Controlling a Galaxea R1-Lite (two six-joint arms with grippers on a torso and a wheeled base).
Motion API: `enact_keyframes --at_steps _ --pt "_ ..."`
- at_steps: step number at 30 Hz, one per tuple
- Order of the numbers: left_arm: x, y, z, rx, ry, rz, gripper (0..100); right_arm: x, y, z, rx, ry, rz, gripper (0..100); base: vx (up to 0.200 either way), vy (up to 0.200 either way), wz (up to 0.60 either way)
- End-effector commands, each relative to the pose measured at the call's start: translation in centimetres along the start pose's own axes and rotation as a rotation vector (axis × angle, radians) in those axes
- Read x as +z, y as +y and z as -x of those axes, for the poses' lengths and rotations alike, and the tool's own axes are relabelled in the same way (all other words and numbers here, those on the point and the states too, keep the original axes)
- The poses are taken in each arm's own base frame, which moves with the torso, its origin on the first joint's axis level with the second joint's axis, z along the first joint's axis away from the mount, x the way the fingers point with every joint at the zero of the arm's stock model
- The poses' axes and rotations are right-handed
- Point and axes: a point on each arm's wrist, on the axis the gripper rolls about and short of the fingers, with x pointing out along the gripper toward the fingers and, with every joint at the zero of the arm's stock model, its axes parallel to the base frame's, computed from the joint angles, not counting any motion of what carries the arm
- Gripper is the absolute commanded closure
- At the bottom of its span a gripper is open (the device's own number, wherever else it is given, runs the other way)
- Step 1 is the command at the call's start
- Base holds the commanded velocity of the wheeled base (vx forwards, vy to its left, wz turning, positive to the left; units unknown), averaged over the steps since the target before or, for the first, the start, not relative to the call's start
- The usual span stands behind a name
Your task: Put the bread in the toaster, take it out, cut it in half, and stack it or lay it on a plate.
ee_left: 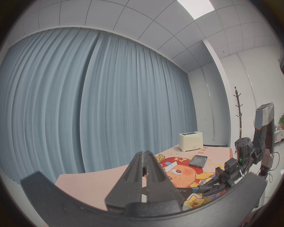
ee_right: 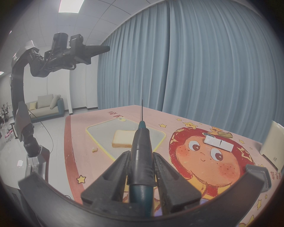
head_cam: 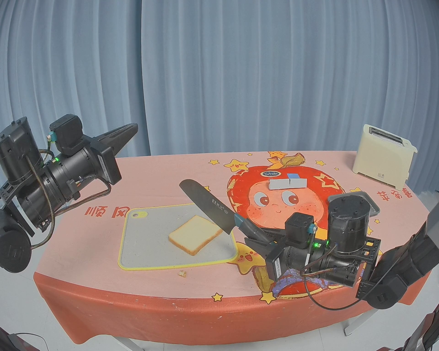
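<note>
Room's bright & even, soft light coming down from ceiling panels (ee_left: 195,6). Shadows weak: just a thin soft one under the bread (head_cam: 195,234) on the cutting board (head_cam: 141,242); bench (head_cam: 151,183) evenly lit. Wrist views bend hard twd edges, corners go black; curtain (head_cam: 274,68) folds bow in the head view.

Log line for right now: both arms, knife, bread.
right gripper: shut on knife, blade raised near bread | bread: uncut, flat on cutting board | left gripper: shut, empty, held high

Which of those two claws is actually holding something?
The right gripper: it is clamped on the knife handle, near the bread. The left gripper is shut on nothing, raised beside the table.
</note>
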Motion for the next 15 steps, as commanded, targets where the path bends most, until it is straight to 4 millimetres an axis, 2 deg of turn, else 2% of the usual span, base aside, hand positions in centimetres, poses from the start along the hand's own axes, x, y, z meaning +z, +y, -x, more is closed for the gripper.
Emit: enact_keyframes --at_steps 1,15 --pt "-1.2 0.3 -1.0 0.003 0.025 0.005 100 -0.1 0.3 0.2 0.01 0.005 0.003 100 0.0 0.0 0.0" --pt "-4.0 0.5 -2.2 -0.001 0.114 0.021 100 -0.8 1.8 -0.2 0.056 0.033 0.026 100 0.0 0.0 0.0"
